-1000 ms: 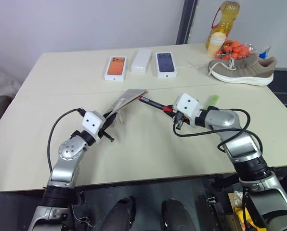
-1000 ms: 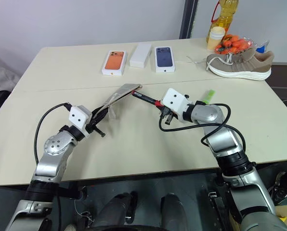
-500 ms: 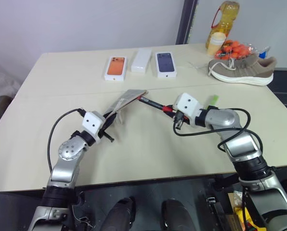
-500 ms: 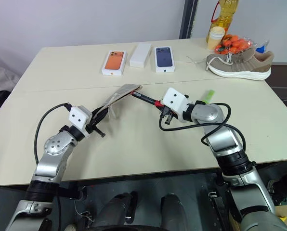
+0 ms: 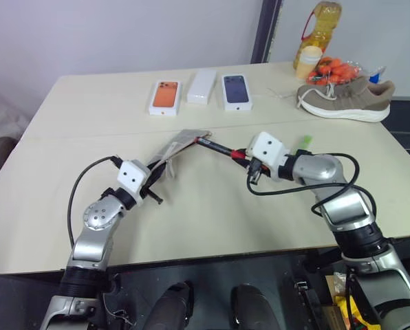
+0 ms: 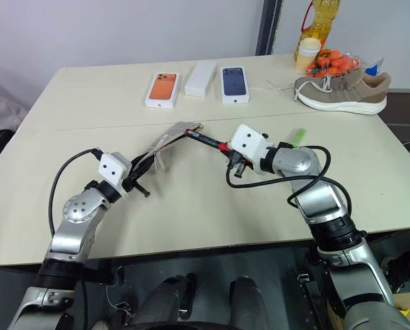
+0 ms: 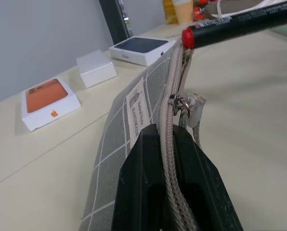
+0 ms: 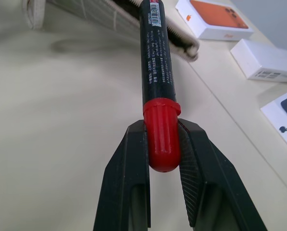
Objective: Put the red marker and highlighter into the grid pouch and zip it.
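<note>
While both arms keep almost the same pose as a second ago, the one change is at the mouth of the grid pouch (image 5: 172, 148): its far end now looks more crumpled and spread than before, with the tip of the red marker (image 5: 219, 147) pressed right against it. That suggests the marker is nudging into the opening, though it is not clearly inside yet.

The left gripper (image 7: 175, 159) has its jaws pressed together on the pouch's zipper edge, holding the pouch lifted off the surface (image 5: 212, 213) at a slant. The right gripper (image 8: 163, 149) has its jaws pinching the marker's red end, the black barrel pointing toward the pouch's far end. In the left wrist view the marker's other red tip sits just beside the top of the zipper line, near the pull.

The highlighter (image 5: 305, 141) lies on the surface well apart from the pouch, beyond the right gripper, untouched. Judged from this, the first insertion is under way; the highlighter and the zipping are not yet done.
</note>
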Available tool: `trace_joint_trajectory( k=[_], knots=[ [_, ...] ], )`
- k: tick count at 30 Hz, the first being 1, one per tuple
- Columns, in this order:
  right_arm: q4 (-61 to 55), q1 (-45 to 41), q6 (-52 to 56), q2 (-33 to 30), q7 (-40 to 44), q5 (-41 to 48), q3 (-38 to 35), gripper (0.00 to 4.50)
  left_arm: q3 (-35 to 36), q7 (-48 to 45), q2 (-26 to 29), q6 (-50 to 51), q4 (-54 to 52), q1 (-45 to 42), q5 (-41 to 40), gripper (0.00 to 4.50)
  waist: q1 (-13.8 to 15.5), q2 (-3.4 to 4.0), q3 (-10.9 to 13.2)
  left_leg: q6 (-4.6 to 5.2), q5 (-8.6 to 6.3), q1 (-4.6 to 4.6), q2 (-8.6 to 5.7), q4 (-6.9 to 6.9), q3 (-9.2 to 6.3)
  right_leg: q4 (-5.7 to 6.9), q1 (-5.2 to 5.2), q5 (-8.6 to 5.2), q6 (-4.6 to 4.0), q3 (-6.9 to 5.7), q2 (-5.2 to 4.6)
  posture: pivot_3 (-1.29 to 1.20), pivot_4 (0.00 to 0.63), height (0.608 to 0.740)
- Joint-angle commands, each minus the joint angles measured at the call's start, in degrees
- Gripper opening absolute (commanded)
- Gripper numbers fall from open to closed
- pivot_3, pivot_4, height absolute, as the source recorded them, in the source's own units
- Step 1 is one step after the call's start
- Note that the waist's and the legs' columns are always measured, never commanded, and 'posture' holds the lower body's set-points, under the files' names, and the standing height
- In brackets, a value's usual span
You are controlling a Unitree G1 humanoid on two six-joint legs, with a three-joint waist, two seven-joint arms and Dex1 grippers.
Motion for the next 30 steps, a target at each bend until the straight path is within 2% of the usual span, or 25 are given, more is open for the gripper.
trace_joint_trajectory(
  k=[1,30],
  knots=[
    [-2.36,-1.35,-0.16,-0.37,-0.04,0.53,-0.86,0.29,0.42,0.0,0.18,-0.88,-1.2,0.0,-0.12,0.0,0.0,0.0,0.0,0.0,0.0,0.0,0.0,0.0,0.0,0.0,0.0,0.0,0.0,0.0,0.0,0.0,0.15,0.74],
    [-0.07,-0.33,-2.8,0.13,-0.07,-0.89,2.21,0.29,0.2,-0.11,-1.03,0.2,-3.48,-0.13,-1.24,0.0,0.0,0.0,0.0,0.0,0.0,0.0,0.0,0.0,0.0,0.0,0.0,0.0,0.0,0.0,0.0,0.0,0.15,0.74]
  ],
)
